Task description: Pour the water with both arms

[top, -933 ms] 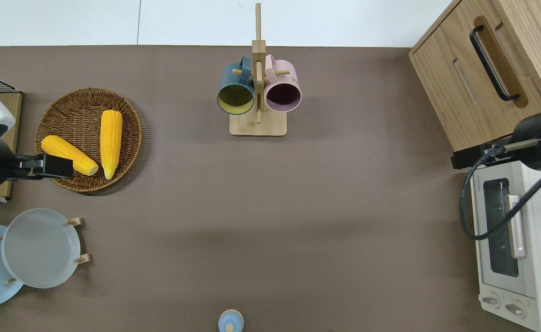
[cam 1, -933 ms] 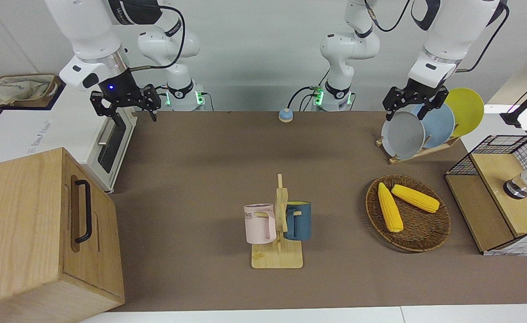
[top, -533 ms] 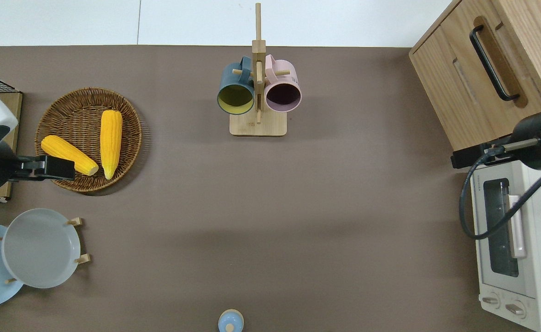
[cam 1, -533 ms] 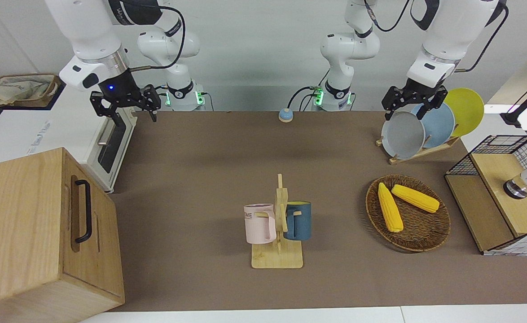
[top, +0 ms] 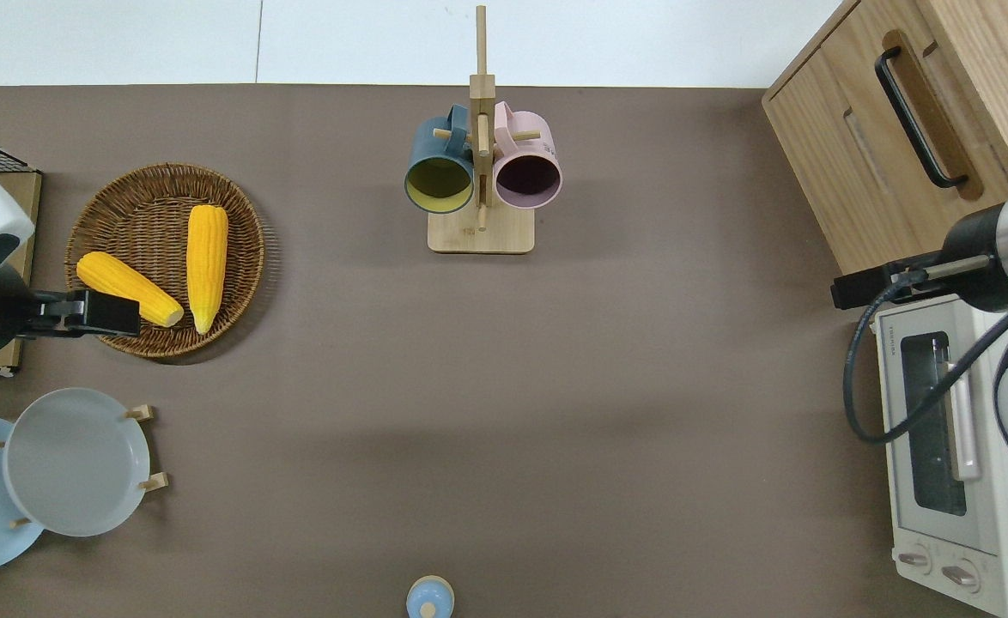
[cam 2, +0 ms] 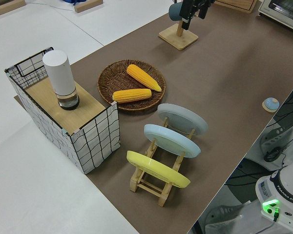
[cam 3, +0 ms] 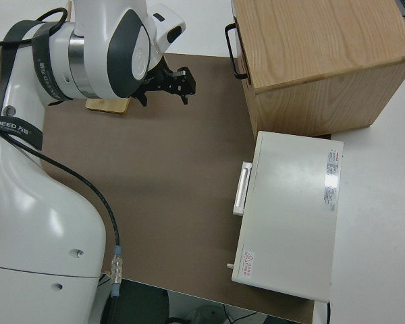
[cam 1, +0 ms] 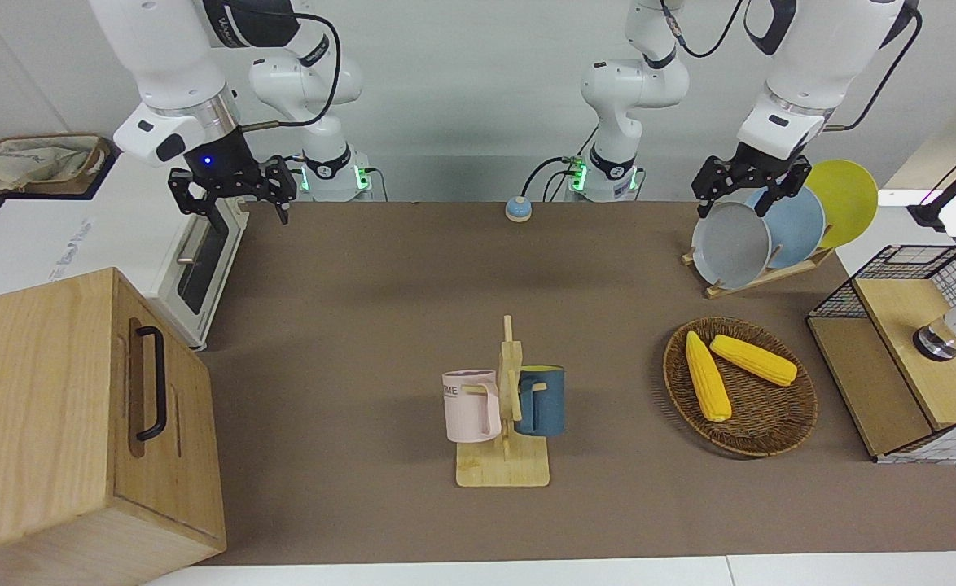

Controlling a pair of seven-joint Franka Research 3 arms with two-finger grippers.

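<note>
Over the desk ends | right gripper up by the toaster oven, jaws spread, empty | left gripper above the wicker basket edge, jaws apart, empty | mugs untouched on the rack

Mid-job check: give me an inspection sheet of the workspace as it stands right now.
Surface: brown table mat, no spills seen.
Job's things: pink mug and dark blue mug hang on the wooden mug rack; no water vessel recognised.
Clutter: wicker basket with two corn cobs; plate rack holding grey, blue and yellow plates; small blue knob.
Grippers: left gripper open, empty, over the basket's edge; right gripper open, empty, over the toaster oven's corner.
Cables: black cable loops from the right arm over the oven.
Surroundings: wooden cabinet; wire-sided shelf carrying a white cylinder.
</note>
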